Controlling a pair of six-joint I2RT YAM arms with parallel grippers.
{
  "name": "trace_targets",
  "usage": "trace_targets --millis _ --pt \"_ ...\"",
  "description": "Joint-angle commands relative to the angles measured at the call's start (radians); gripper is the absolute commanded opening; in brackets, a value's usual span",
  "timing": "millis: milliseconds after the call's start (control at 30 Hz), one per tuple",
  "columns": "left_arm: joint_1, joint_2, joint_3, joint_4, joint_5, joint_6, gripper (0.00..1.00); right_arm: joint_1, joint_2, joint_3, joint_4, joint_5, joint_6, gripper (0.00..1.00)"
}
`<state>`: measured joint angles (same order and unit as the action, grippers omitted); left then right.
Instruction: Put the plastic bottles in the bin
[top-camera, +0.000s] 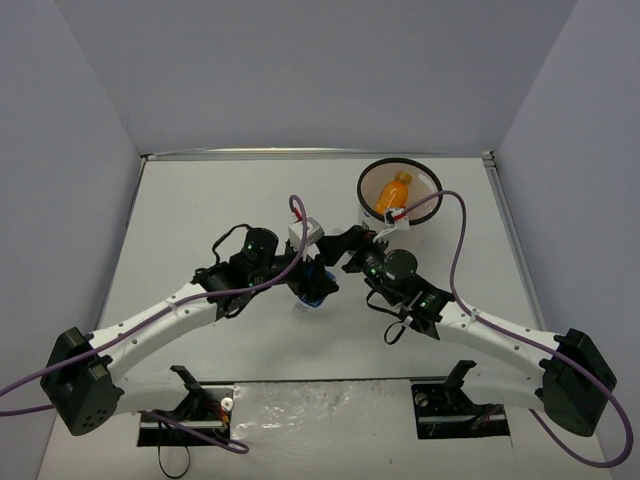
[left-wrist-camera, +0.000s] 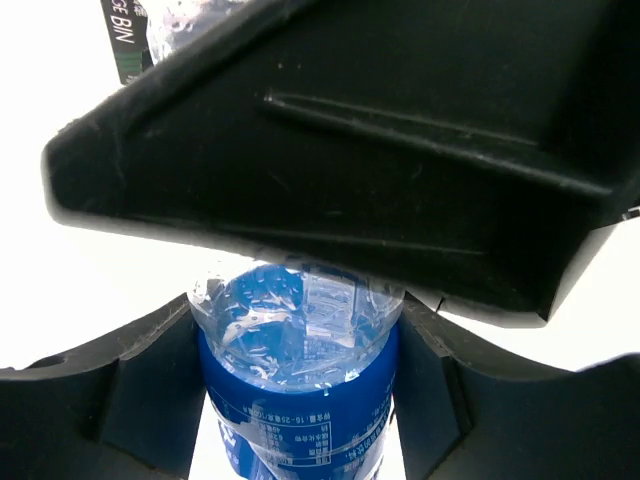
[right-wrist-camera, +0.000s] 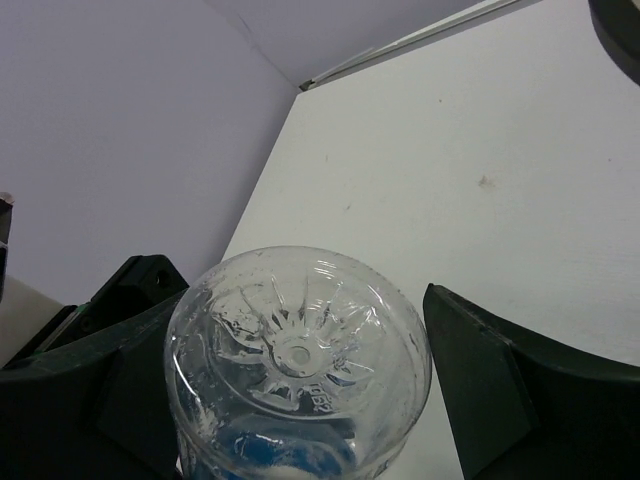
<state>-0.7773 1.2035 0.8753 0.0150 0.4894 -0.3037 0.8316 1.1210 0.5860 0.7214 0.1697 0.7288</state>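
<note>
White table (top-camera: 200, 200), matte finish, enclosed by grey walls on three sides. One small dark speck (right-wrist-camera: 485, 182) noted on the surface. Standing directly on it, far right: the bin (top-camera: 362, 188), upright. Blue-labelled bottle (top-camera: 314, 292) located at centre; no contact with the surface, held above it by the left gripper.

light: bright, even, seemingly overhead | left wrist: table (left-wrist-camera: 60, 290) blown white | right wrist: glints on bottle (right-wrist-camera: 300, 355); shadows faint
</note>
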Motion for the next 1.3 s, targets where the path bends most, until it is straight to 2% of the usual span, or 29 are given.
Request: trace_targets --millis 0,33,67,133,167,400,600,733,833,933,1033,1133,1267 --pt "-0.003 -0.036 0.070 0.079 -0.016 -0.016 0.58 0.012 -0.030 0.061 0.031 0.109 0.017 0.47" --pt "-0.004 -0.036 0.075 0.057 -0.028 -0.014 0.67 0.014 -0.037 0.067 0.020 0.126 0.008 0.35" --pt "-0.004 -0.036 0.082 0.040 -0.034 -0.013 0.79 0.014 -0.044 0.072 0.006 0.132 0.004 0.32" --pt "-0.004 -0.039 0.092 0.013 -0.059 -0.012 0.95 0.014 -0.054 0.088 -0.022 0.155 -0.027 0.24" --pt "-0.004 -0.043 0.097 -0.003 -0.071 -0.009 0.97 0.014 -0.060 0.104 -0.048 0.176 -0.046 0.21" --pt "-0.004 -0.145 0.109 -0.173 -0.235 0.018 0.97 0.010 -0.090 0.286 -0.181 0.354 -0.230 0.19" --pt "-0.002 -0.303 0.066 -0.273 -0.438 0.022 0.97 -0.095 0.044 0.598 -0.253 0.478 -0.532 0.19" --pt "0.000 -0.351 0.093 -0.407 -0.679 -0.022 0.97 -0.218 0.167 0.778 -0.262 0.481 -0.643 0.19" --pt "0.001 -0.346 0.131 -0.470 -0.872 -0.062 0.97 -0.282 0.249 0.851 -0.252 0.491 -0.715 0.19" --pt "0.006 -0.318 0.179 -0.531 -0.975 -0.092 0.97 -0.332 0.329 0.883 -0.221 0.436 -0.718 0.19" --pt "0.026 -0.294 0.193 -0.558 -1.078 -0.103 0.97 -0.366 0.374 0.859 -0.115 0.374 -0.717 0.18" --pt "0.066 -0.274 0.194 -0.558 -1.072 -0.109 0.97 -0.393 0.418 0.826 -0.030 0.322 -0.694 0.18" --pt "0.142 -0.265 0.186 -0.553 -0.994 -0.106 0.97 -0.396 0.456 0.796 0.023 0.335 -0.703 0.18"
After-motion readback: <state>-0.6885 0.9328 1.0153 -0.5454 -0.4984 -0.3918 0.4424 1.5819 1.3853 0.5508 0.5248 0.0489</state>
